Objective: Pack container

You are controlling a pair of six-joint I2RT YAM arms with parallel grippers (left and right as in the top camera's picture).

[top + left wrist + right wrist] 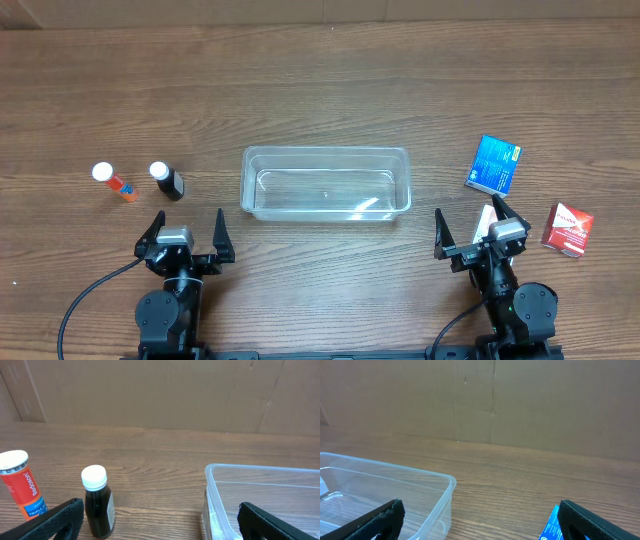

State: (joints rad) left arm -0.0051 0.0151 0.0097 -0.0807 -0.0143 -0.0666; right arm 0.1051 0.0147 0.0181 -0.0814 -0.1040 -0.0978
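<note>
The clear plastic container point(325, 183) sits empty at the table's middle; it also shows in the left wrist view point(260, 500) and the right wrist view point(385, 495). A dark bottle with a white cap point(167, 181) point(98, 502) and an orange tube with a white cap point(114, 182) point(22, 487) stand to its left. A blue box point(494, 164) point(551, 529) and a red box point(567, 229) lie to its right. My left gripper point(187, 232) point(160, 525) is open and empty, near the bottle. My right gripper point(480, 228) point(480, 522) is open and empty, in front of the blue box.
A small white object point(487, 219) lies partly under the right gripper. A brown cardboard wall point(150, 390) stands behind the table's far edge.
</note>
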